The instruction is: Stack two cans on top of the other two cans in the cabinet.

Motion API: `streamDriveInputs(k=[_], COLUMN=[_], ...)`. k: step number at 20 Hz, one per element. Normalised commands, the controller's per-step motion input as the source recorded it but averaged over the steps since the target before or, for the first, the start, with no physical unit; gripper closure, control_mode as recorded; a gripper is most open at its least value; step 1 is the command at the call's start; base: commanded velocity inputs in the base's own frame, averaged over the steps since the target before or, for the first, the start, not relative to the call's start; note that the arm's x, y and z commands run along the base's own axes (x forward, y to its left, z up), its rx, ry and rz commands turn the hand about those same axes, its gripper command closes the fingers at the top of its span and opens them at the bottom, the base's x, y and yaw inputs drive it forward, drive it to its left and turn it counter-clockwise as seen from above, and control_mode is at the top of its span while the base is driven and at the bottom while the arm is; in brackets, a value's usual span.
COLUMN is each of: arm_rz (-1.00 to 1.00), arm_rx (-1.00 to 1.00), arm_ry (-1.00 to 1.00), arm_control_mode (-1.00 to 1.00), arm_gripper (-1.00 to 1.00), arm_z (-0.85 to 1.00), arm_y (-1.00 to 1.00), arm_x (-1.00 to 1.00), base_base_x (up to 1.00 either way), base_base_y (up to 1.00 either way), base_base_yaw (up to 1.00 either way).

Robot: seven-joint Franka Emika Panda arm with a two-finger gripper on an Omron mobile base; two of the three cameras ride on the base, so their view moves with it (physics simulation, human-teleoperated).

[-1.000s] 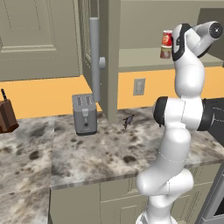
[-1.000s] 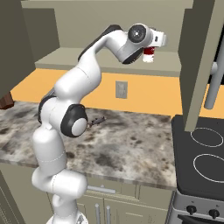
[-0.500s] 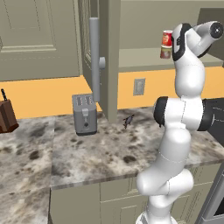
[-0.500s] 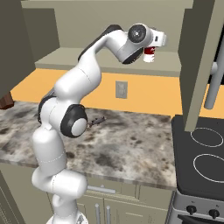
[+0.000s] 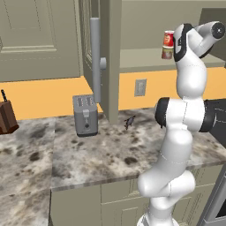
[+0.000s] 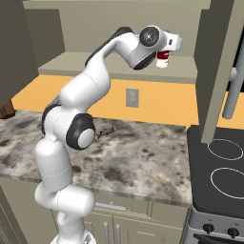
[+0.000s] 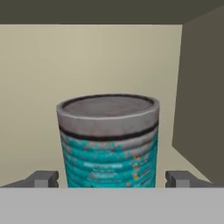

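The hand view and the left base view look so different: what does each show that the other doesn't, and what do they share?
Hand view alone: a teal-blue can with a grey lid, close up between the two spread fingertips of the gripper, with clear gaps on both sides.

Left base view alone: the bright red can stacked on a short brownish can, a toaster on the marbled counter, and the door's long grey bar handle.

Shared: the beige cabinet interior.
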Motion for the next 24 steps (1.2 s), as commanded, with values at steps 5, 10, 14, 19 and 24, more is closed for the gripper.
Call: streamDriveInputs(k=[5, 10, 14, 19, 24], arm_rz=[0.0, 0.0, 0.0, 0.0, -0.01], arm_rx=[0.0, 0.0, 0.0, -0.01, 0.0], arm_ry=[0.0, 0.0, 0.0, 0.0, 0.0], arm_control_mode=[-1.0, -1.0, -1.0, -1.0, -1.0], arm_gripper=[-1.0, -1.0, -1.0, -1.0, -1.0], arm_z=[0.0, 0.0, 0.0, 0.0, 0.0], arm_y=[-0.03, 0.0, 0.0, 0.0, 0.04], arm_x=[-0.04, -0.07, -0.17, -0.24, -0.41], base_base_x=[0.0, 0.0, 0.0, 0.0, 0.0], base_base_y=[0.0, 0.0, 0.0, 0.0, 0.0], base_base_yaw=[0.0, 0.0, 0.0, 0.0, 0.0])
